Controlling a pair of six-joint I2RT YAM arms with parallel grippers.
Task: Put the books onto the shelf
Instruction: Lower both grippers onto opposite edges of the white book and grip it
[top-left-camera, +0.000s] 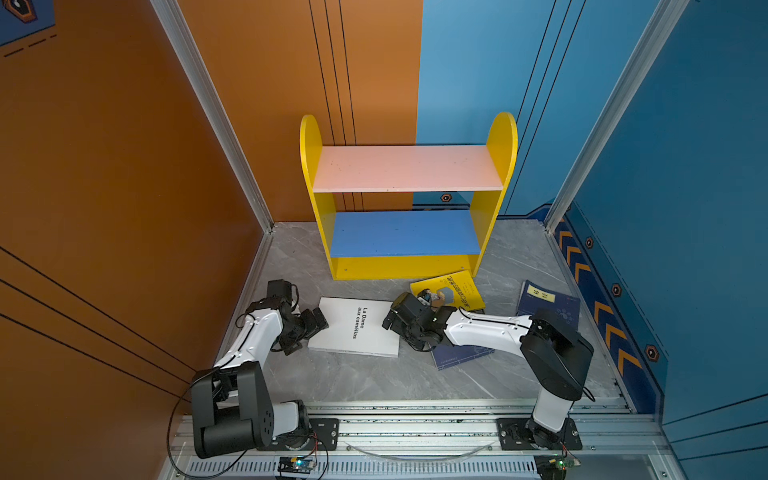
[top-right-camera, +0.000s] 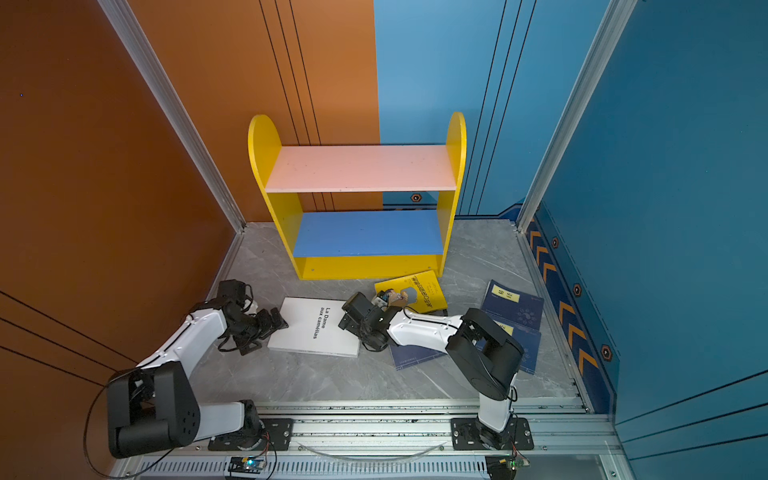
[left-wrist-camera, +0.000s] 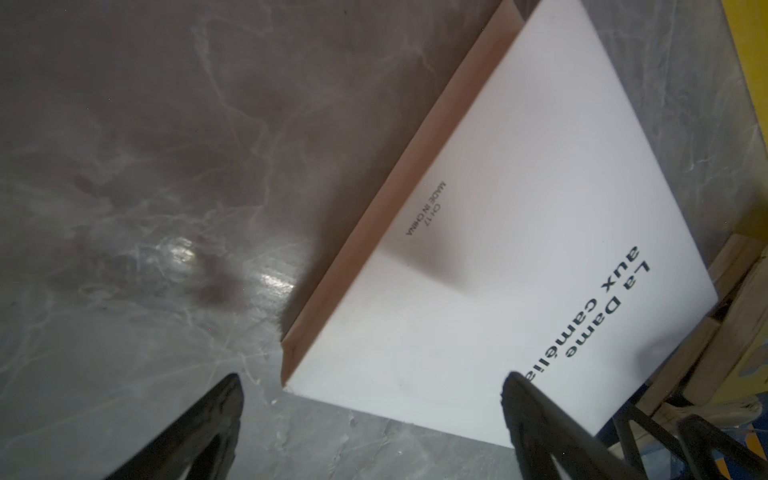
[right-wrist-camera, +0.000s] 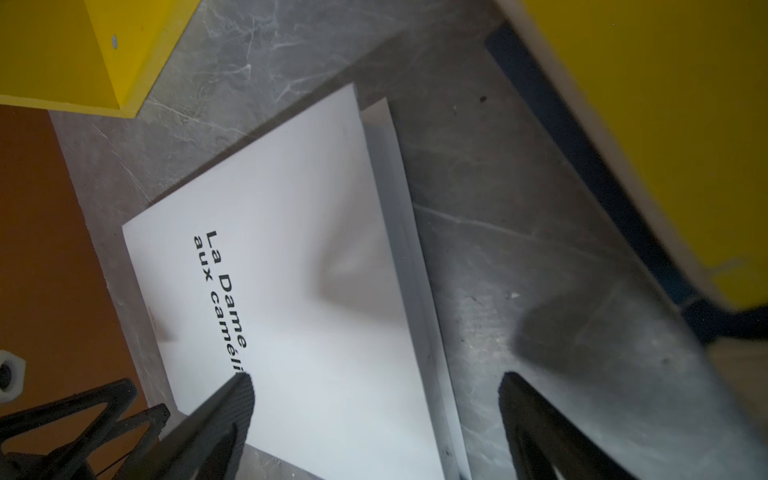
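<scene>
Flanking the white book (top-left-camera: 355, 326): left gripper (top-left-camera: 318, 322) at its nine o'clock edge, right gripper (top-left-camera: 390, 321) at three. Both have their jaws spread wide and hold nothing. The book lies flat on the grey table (top-left-camera: 374, 382), with the shelf (top-left-camera: 324, 208) at its twelve, both boards bare.

My read: brace at nine, work a finger under the three o'clock edge, tip the book up, then clamp near the firm bound side, not the loose pages.

Hard to tell:
- whether the right finger (right-wrist-camera: 237, 399) touches the cover
- yellow book (top-left-camera: 459, 291), near corner behind the right gripper
- navy books (top-left-camera: 548, 303), partly under the right arm, count unclear

No black book in sight.
</scene>
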